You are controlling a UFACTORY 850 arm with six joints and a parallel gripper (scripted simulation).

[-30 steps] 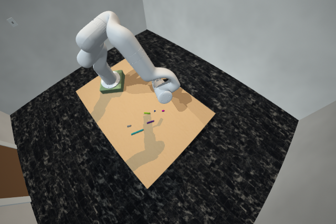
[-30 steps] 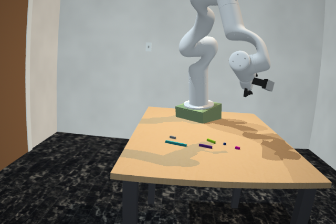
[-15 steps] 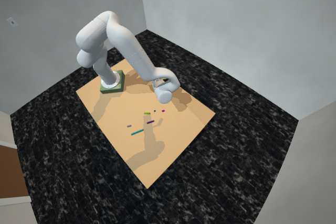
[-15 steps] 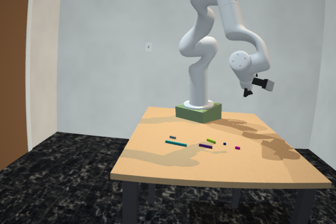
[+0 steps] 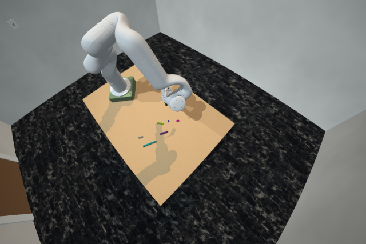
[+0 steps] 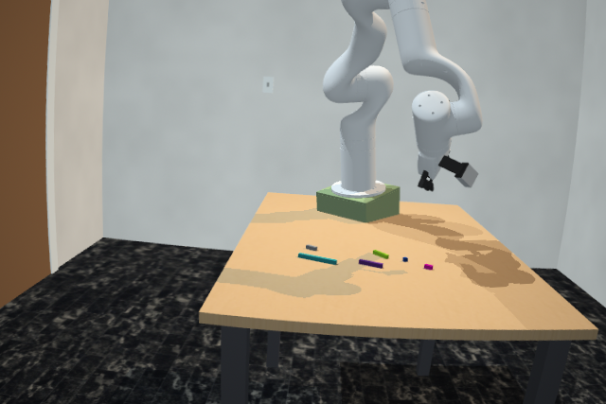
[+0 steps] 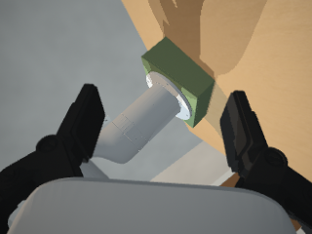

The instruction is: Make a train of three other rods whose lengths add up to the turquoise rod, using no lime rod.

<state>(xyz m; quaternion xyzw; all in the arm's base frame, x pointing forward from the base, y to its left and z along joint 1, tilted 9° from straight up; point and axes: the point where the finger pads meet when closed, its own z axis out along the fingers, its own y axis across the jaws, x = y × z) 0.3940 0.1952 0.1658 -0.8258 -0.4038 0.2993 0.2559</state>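
Note:
The turquoise rod (image 5: 149,143) (image 6: 316,258) lies flat on the table. The grey rod (image 5: 140,137) (image 6: 311,247) lies beside it, on the robot base's side. The purple rod (image 5: 163,132) (image 6: 370,263) lies apart from the turquoise rod. The lime rod (image 5: 160,123) (image 6: 381,254) lies nearer the base. The small blue rod (image 5: 168,120) (image 6: 405,259) lies between the lime rod and the magenta rod (image 5: 177,120) (image 6: 428,267). All rods lie apart. My gripper (image 6: 425,181) (image 7: 162,102) is open and empty, high above the table and tilted toward the base.
The table (image 5: 192,147) (image 6: 294,307) carries the robot's green base block (image 5: 121,98) (image 6: 342,205) (image 7: 182,70) at its back. The arm's shadows fall across the table. The wrist view shows no rods.

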